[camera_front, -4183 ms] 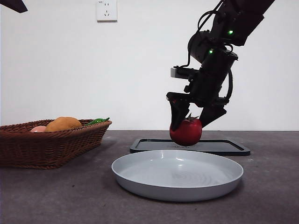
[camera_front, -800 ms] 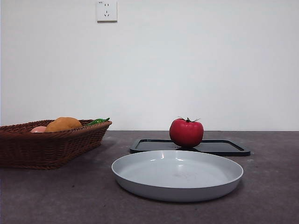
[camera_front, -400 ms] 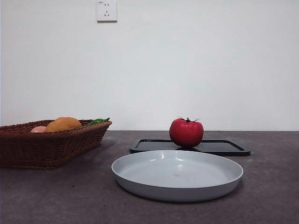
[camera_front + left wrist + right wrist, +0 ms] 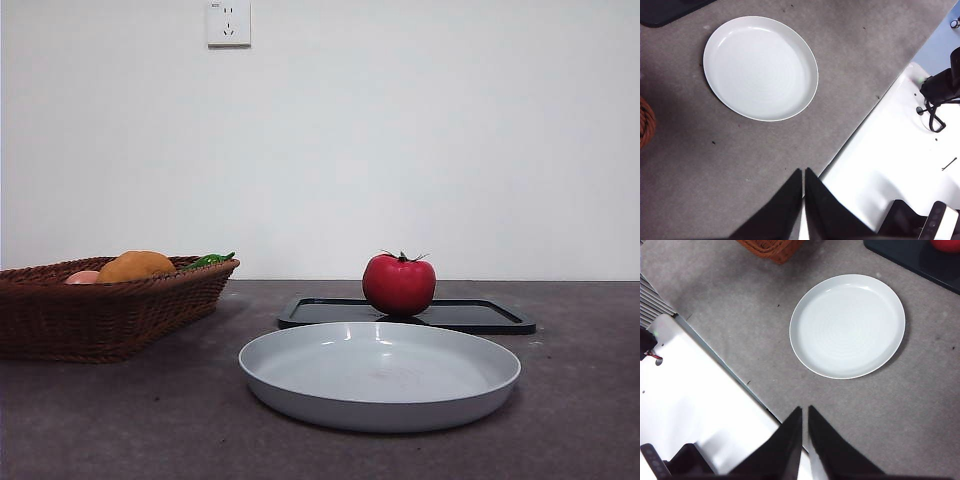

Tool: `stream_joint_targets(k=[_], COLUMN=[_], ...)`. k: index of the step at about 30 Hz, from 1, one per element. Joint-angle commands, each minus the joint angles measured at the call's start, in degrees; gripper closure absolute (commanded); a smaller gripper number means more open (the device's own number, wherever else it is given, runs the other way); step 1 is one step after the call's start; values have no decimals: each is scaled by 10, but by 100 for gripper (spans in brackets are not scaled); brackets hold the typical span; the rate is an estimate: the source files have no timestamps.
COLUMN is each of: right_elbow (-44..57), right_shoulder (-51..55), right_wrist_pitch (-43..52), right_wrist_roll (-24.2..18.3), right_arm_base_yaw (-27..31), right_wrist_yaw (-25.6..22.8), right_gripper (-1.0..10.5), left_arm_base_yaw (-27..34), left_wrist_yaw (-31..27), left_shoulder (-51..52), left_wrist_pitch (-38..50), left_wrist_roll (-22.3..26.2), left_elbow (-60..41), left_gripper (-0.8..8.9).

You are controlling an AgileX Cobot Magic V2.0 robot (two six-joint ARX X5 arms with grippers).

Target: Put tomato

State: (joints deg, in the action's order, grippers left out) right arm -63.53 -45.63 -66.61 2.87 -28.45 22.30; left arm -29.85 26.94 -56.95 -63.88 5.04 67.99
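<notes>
Grey felt-like tabletop (image 4: 120, 420) bears glossy round tomato (image 4: 399, 284) on flat black tray (image 4: 480, 316); both arms' jaws clenched, empty.

Grey table (image 4: 120, 420) w/ 3 things directly on it. Wicker basket (image 4: 100, 320) at left, white plate (image 4: 380, 405) front-centre, black tray (image 4: 470, 316) just behind plate.

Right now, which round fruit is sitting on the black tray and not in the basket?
The red tomato with the green stem sits alone on the black tray. The orange fruit and the pale pink fruit lie in the wicker basket.
</notes>
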Motion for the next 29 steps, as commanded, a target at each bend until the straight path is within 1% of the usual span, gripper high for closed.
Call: stream_joint_targets(k=[1,3,5,8,10,15,17,19,22,24,27,29], right_elbow=[-6,-6,-6,-6,-6,-6,-6,-6,-6,-6,-6,-6], right_shoulder=[-3,-3,-3,-3,-3,-3,-3,-3,-3,-3,-3,-3], right_wrist_pitch=[6,6,6,6,6,6,6,6,6,6,6,6], right_wrist_roll=[-3,-3,-3,-3,-3,-3,-3,-3,-3,-3,-3,-3], right_arm_base_yaw=[-3,-3,-3,-3,-3,-3,-3,-3,-3,-3,-3,-3], right_wrist_yaw=[0,0,0,0,0,0,0,0,0,0,0,0], right_gripper=[938,938,938,938,938,938,938,938,938,938,938,938], left_arm_base_yaw=[-2,-2,3,32,70,188,227,264,304,323,339,347], left_wrist_yaw=[1,1,-7,-29,-33,-36,-57,-97,-160,-201,-238,-251], left_shoulder=[-4,-4,2,28,57,134,162,198,254,293,342,374], left_wrist_pitch=[5,5,25,81,156,377,438,488,529,534,534,534], left_wrist_roll=[5,5,8,45,63,66,65,65,65,65,65,65], left_elbow=[11,11,11,9,3,-53,-85,-132,-210,-261,-327,-368], left_gripper=[807,807,807,807,807,807,807,807,807,807,807,807])
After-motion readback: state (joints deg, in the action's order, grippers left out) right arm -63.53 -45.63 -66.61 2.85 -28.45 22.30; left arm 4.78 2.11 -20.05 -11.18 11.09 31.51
